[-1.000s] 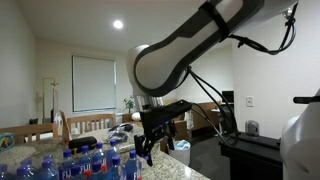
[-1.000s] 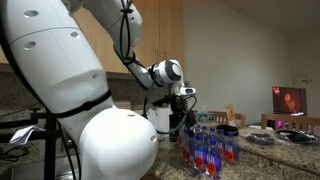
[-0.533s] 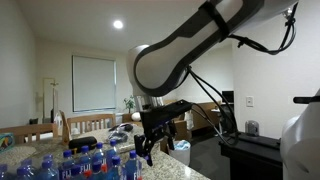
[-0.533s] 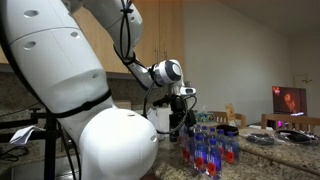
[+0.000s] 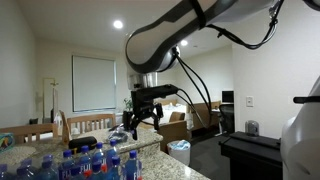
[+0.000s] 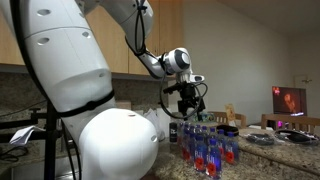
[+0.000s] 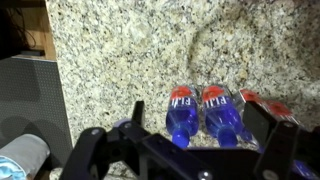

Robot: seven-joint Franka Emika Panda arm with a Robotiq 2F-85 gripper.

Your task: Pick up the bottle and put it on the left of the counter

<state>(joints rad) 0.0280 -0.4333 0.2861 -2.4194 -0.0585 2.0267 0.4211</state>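
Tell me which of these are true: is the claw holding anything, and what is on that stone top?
1. The gripper hangs above the bottles, touching none. True.
2. The gripper is clamped on a bottle. False: its jaws stand open and empty.
3. The bottles stand on a speckled stone counter. True.
4. Only one bottle is on the counter. False: many stand clustered together.
5. A ceiling light is lit. True.
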